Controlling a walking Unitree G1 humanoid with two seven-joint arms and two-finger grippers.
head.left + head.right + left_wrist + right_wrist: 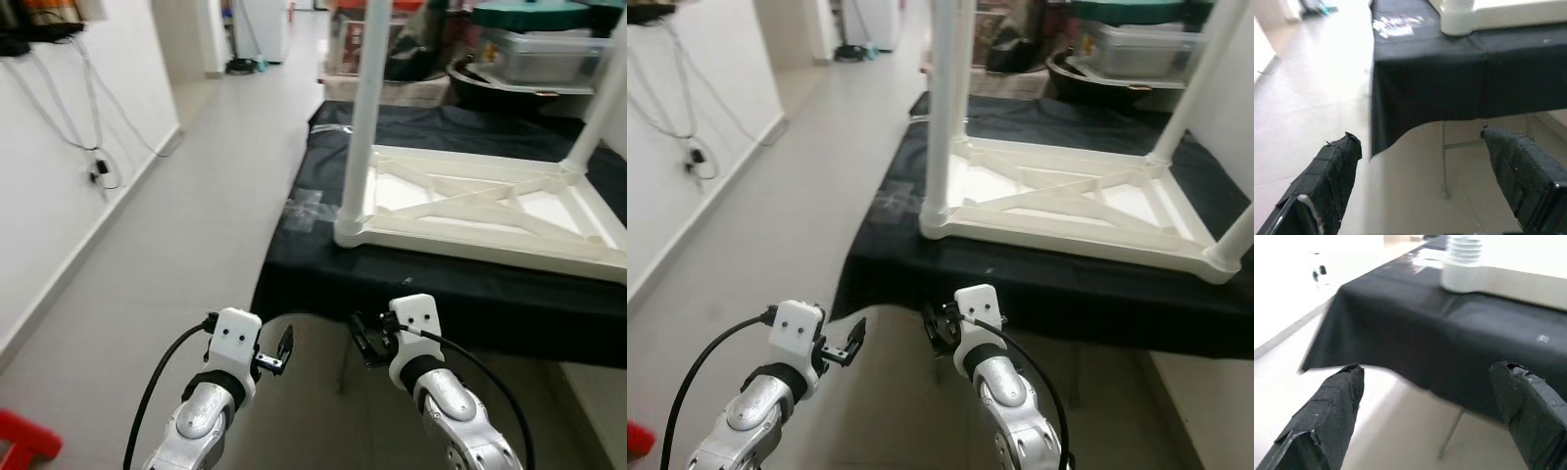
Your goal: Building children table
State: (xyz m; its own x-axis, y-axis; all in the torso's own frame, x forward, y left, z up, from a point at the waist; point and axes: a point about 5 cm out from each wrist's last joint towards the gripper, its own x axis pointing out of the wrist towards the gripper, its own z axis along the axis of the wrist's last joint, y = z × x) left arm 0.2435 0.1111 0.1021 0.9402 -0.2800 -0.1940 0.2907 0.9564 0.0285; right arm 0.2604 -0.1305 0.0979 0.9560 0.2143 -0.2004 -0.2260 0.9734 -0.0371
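Tabletop is lying upside down so legs stand up; both grippers are hovering in front of it, released, empty.

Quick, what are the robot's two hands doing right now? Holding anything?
Left hand: open, holding nothing, in front of the black-draped table.
Right hand: open, holding nothing, facing the same table.

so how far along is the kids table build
Mostly done, it seems: the white table lies upside down on the black cloth, with legs fitted at the corners in view. Nothing is in hand: the left gripper and right gripper hang open in front of the cloth edge. Left: probably turning it upright.
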